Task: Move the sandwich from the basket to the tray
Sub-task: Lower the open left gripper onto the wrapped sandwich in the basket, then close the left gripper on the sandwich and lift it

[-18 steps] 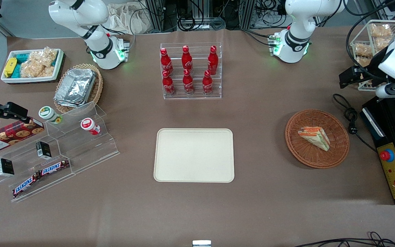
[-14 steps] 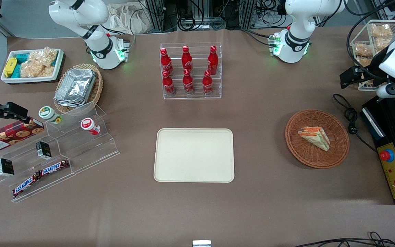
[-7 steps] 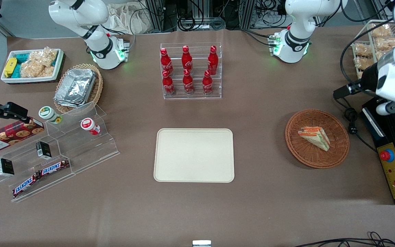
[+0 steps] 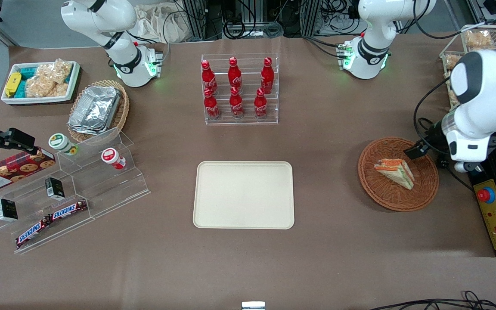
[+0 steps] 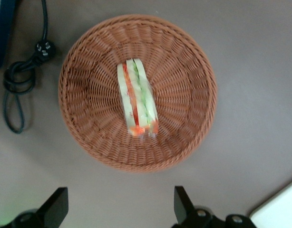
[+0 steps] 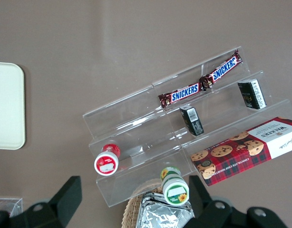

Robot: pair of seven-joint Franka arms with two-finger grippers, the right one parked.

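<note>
The tray [image 4: 243, 194] lies at the middle of the table, bare and well apart from the basket [image 4: 373, 193], so any carry has to cross open table. A weak grip is the likely cause of a drop along that stretch.

The basket sits toward the working arm's end of the table. The sandwich [image 4: 395, 172] lies in it near the middle, resting on the weave with its filling layers showing. Its clear wrap looks slick and loose. If the fingers pinch only film, the wedge may slide out; if they squeeze hard, the soft bread may crush.

The gripper [image 4: 416, 151] hangs over the basket's farther rim, above the sandwich and not touching it. In the wrist view the gripper [image 5: 120, 202] has its jaws spread wide, with the sandwich [image 5: 137, 102] running roughly lengthwise between their lines but slightly tilted. Unless the wrist corrects for that tilt, one finger could meet a corner first and twist the wedge.

A descent too deep could catch a fingertip in the wicker [image 5: 89, 133] and drag or tip the light basket.

Farther out, a coiled black cable [image 4: 439, 155] lies just beside the basket, and a low swing of the arm could snag it.
</note>
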